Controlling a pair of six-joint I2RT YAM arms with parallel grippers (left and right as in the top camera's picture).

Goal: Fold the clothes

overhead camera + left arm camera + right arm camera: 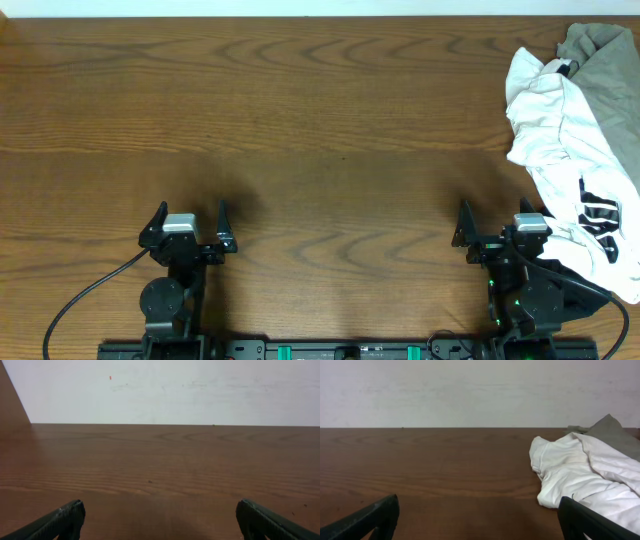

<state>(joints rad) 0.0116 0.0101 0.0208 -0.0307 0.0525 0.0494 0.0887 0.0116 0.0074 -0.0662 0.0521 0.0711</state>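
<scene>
2 idle at frame bottom: left gripper [190, 213], right gripper [499, 224], jaws wide, empty, seemingly poised to start. T-shirt [570, 150] heaped at right edge, overlapping grey-olive garment [603, 48].

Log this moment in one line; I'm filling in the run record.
stage: folding not started | left gripper: open, empty | right gripper: open, empty | white T-shirt: crumpled, touching grey-olive garment

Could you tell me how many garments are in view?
2: a white black-printed cotton T-shirt at the table's right edge, a grey-olive garment at its far end; more may be hidden.
</scene>
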